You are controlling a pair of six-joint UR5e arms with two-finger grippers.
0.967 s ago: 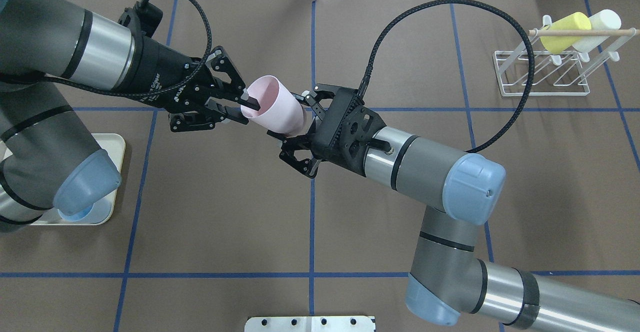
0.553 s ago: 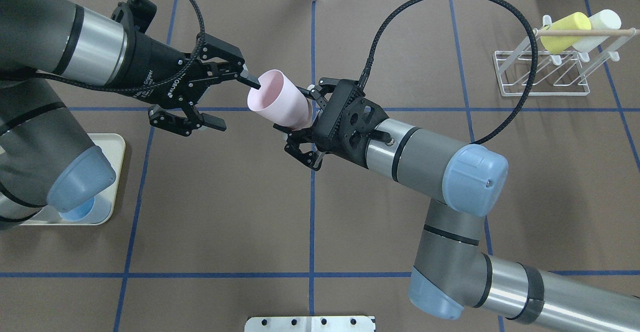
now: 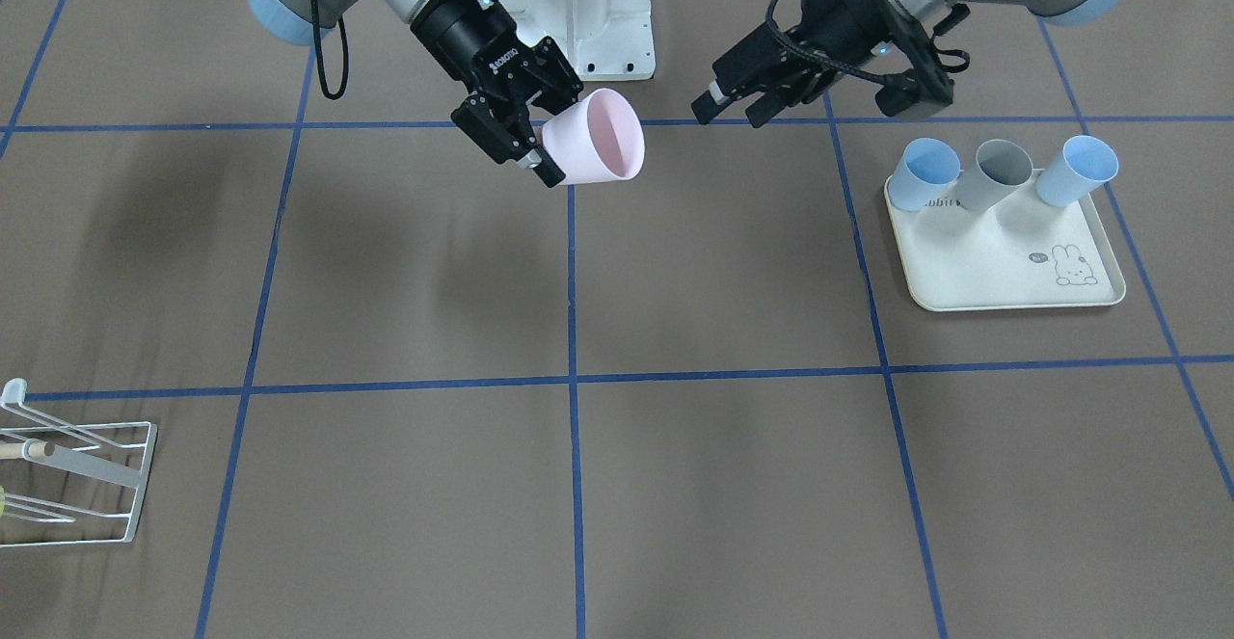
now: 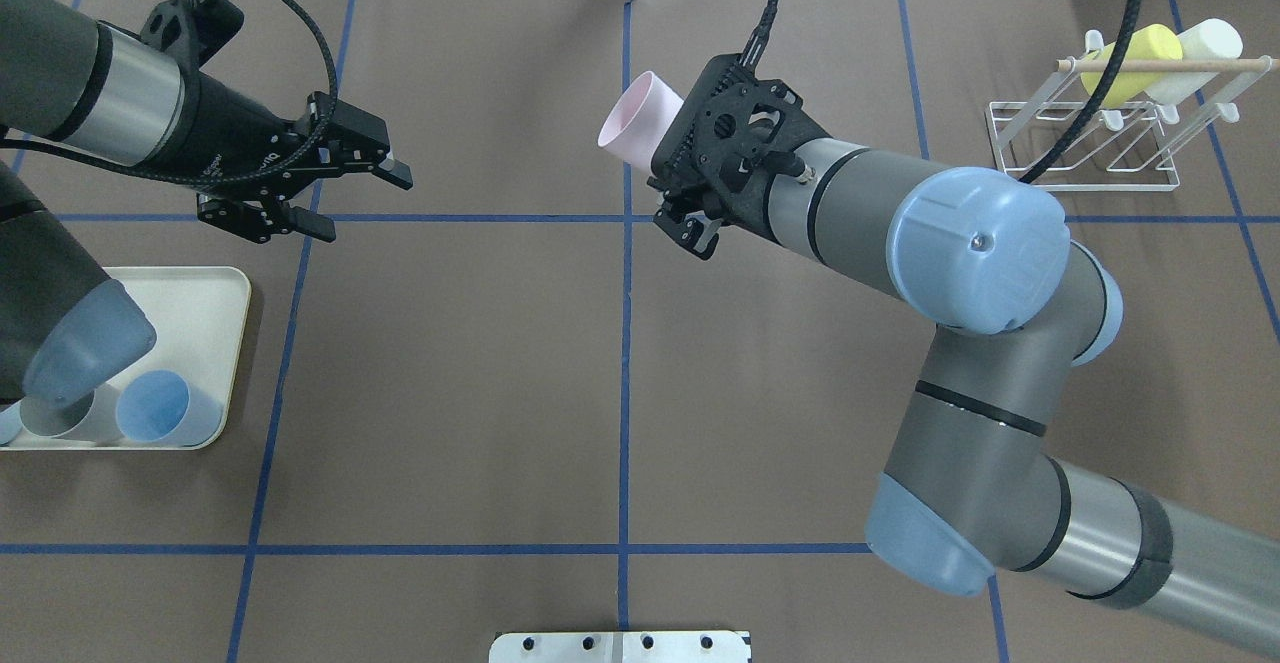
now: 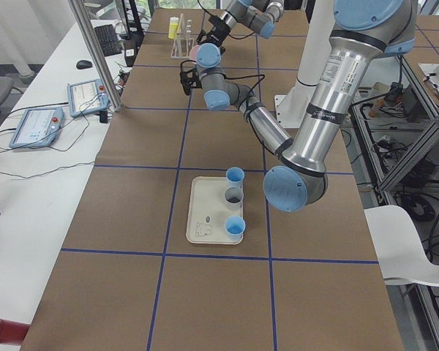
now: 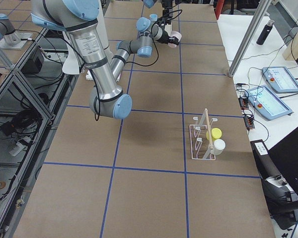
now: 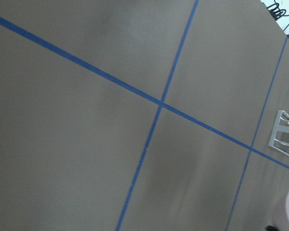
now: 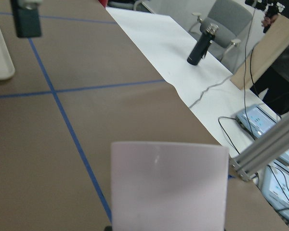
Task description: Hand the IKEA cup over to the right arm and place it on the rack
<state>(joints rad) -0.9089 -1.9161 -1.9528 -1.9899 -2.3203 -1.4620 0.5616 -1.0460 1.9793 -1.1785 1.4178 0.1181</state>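
1. Counted: one pink cup (image 4: 638, 115), one rack (image 4: 1090, 186), one tray (image 3: 993, 263), and five other cups.
2. The right gripper (image 3: 554, 133) was clamped on the pink cup's narrow end. In the overhead view it held the cup tilted above the table at 12 o'clock from centre.
3. The left gripper (image 4: 362, 205) had its fingers wide apart and empty, at 10 o'clock.
4. The tray, at 8 o'clock, held a blue cup (image 3: 925, 172), a grey cup (image 3: 993, 174) and a second blue cup (image 3: 1078, 169).
5. The rack, at 2 o'clock, carried a yellow cup (image 4: 1130, 63) and a white cup (image 4: 1200, 51).

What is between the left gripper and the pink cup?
Only bare table with blue tape lines, seen in the overhead view; the left gripper is open, the pink cup in the right gripper.
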